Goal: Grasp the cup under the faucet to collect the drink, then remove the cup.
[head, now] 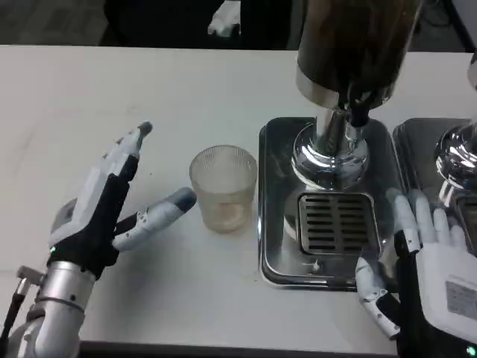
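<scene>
A clear ribbed cup [223, 186] stands upright on the white table, just left of the dispenser's steel base [279, 246]. It looks empty. The faucet [358, 112] hangs above the slotted drip grate [335, 222], which has nothing on it. My left hand [112, 201] is open to the left of the cup, with one fingertip close to the cup's side and the others spread upward. At the lower right my right hand [425, 261] lies open by the right edge of the steel base, holding nothing.
The dispenser's dark tank [354, 45] rises at the top right. A second dispenser's base [455, 160] stands at the far right edge. The table's near edge runs along the bottom.
</scene>
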